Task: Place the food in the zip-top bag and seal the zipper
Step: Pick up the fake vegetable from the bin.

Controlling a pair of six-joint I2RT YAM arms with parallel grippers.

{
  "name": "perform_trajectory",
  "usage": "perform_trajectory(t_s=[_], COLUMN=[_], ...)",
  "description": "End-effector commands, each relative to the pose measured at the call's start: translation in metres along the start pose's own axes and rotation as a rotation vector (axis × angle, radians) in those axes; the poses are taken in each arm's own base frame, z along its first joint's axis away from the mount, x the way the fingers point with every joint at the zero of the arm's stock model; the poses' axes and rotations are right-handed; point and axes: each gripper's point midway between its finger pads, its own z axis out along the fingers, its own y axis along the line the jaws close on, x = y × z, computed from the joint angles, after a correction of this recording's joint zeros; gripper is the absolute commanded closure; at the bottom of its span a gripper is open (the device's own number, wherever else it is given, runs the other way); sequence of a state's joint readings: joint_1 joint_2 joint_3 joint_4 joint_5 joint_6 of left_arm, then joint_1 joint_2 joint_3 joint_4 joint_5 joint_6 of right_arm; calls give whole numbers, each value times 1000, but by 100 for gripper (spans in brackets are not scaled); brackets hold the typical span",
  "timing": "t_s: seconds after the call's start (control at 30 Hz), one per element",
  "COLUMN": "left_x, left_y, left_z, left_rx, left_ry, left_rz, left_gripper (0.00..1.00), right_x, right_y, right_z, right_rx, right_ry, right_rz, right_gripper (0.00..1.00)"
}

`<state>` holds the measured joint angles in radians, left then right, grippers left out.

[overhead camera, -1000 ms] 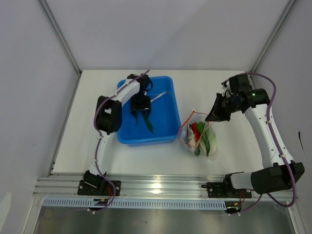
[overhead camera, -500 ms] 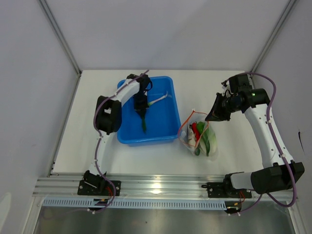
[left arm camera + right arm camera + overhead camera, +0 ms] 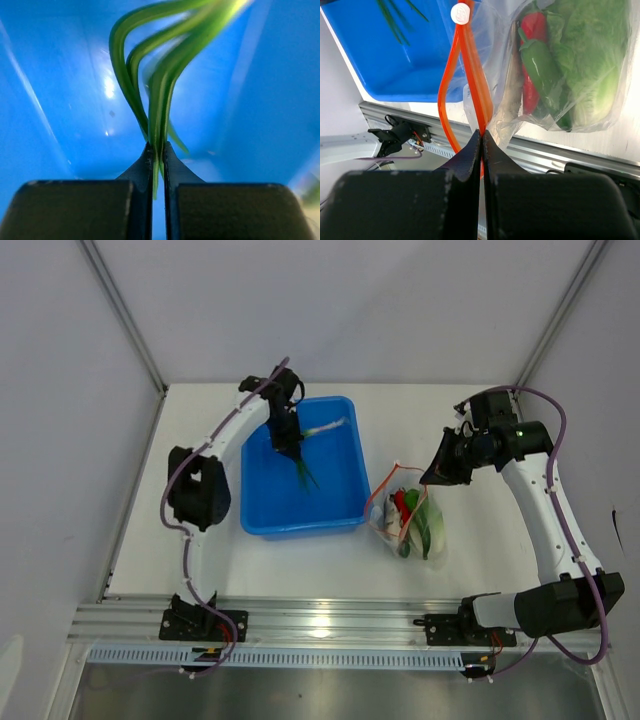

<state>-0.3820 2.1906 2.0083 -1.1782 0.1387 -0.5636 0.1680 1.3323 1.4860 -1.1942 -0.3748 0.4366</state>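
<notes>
My left gripper [image 3: 291,437] [image 3: 156,148] is shut on the thin green leaves [image 3: 161,95] of a toy stalk, held over the blue bin [image 3: 342,512]. The stalk's whitish end [image 3: 331,426] sticks out to the right, and its leaves [image 3: 305,473] hang down. The zip-top bag [image 3: 412,518] lies right of the bin. It holds a cabbage head [image 3: 590,60], a red chili [image 3: 536,24] and a dark green pod [image 3: 543,67]. My right gripper [image 3: 436,476] [image 3: 481,134] is shut on the orange zipper [image 3: 469,55], holding the bag's mouth up and open.
The blue bin's inside [image 3: 260,100] fills the left wrist view. An aluminium rail [image 3: 330,625] runs along the table's near edge. White walls and frame posts [image 3: 125,315] close in the back and sides.
My left gripper closed on the green leaves in the bin, then rose and moved toward the back with the stalk. The right arm and the bag have not moved.
</notes>
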Motion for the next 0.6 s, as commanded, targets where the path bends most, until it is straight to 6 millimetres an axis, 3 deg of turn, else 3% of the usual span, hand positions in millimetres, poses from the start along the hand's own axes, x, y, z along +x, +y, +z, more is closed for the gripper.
perform_trajectory(t_s=[0.0,0.23,0.33,0.47,0.57], left_x=[-12,19,40,87,124], left_y=[-37,-62,-75,-103,-118], left_z=[-97,-163,-179,-213,-227], left_rx=[189,384,479,690,788], left_ry=[-191,-199,-153,-40,77], left_rz=[-22,-40,-23,75,164], left_gripper=[100,99,99,99,99], right_x=[-9,-14,-13,-14,-17], right_y=[7,9,8,6,6], right_z=[-1,-3,-1,1,3], right_rx=[-30,-41,-49,-52,-58], right_ry=[-31,-67,-82,-106,-126], right_rz=[-14,-23,-23,-21,-24], right_gripper=[100,100,100,100,100])
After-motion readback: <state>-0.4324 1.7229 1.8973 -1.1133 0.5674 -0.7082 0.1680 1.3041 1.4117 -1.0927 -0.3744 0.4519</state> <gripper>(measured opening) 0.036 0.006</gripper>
